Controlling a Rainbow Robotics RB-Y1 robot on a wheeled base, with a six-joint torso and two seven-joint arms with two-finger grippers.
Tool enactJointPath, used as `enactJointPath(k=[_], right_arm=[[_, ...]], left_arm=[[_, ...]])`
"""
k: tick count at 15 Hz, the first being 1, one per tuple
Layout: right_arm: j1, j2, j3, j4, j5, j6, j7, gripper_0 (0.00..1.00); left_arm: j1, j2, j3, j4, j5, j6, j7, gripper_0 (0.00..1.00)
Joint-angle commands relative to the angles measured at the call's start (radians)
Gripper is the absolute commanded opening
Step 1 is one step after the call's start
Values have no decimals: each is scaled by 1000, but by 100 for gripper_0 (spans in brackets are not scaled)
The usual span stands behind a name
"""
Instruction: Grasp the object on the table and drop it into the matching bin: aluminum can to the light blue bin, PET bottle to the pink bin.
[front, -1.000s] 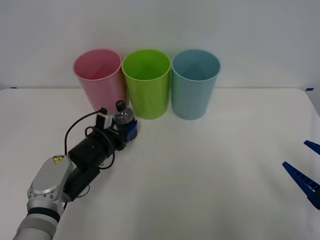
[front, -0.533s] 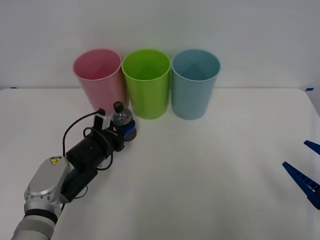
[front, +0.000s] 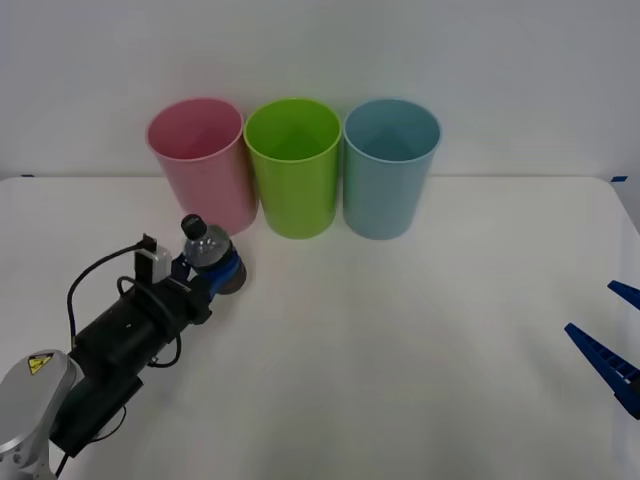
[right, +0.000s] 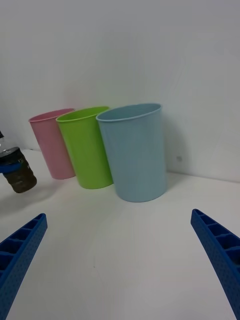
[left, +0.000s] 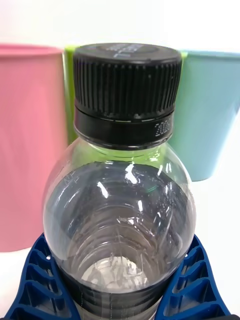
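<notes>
- The left tool (front: 222, 272) has its blue ribbed fingers (left: 37, 280) closed around the lower body of the PET bottle (front: 208, 253), one finger on each side of it.
- In the left wrist view the bottle (left: 120, 215) stands upright between the fingers, with its black screw cap (left: 127, 85) on top and its clear upper part above the grip.
- In the right wrist view the dark brown bottom of the bottle (right: 19, 177) hangs above the white surface and does not touch it.
- The bottle is held just in front of the pink bin (front: 200, 165), on its near side, and its cap is lower than the rim of that bin.
- The left arm (front: 120, 340) reaches from the near left corner of the table (front: 400, 350) toward the bins, with a black cable looping beside it.
- Three bins stand in a row at the far side of the table: the pink bin on the left, a lime green bin (front: 293, 165) in the middle, and the light blue bin (front: 390, 165) on the right. They stand close together, side by side.
- The right tool (front: 615, 340) is at the right edge of the table, well apart from the bins and the bottle. Its blue fingers (right: 215, 250) are spread wide, with nothing between them.
</notes>
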Motion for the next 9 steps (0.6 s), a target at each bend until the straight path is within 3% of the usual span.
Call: enactJointPath(k=[1,4,7,9], right_arm=[[0,0,0,0,0,0,0,100],[0,0,0,0,0,0,0,100],[0,0,0,0,0,0,0,100],[0,0,0,0,0,0,0,100]], left_arm=[[92,23,11,-143,70,3,19,0],[137,28,41,-267,128,31,55,0],[123,36,74,-373,131,87,196,0],[80,82,69,-412,139,153,288,0]])
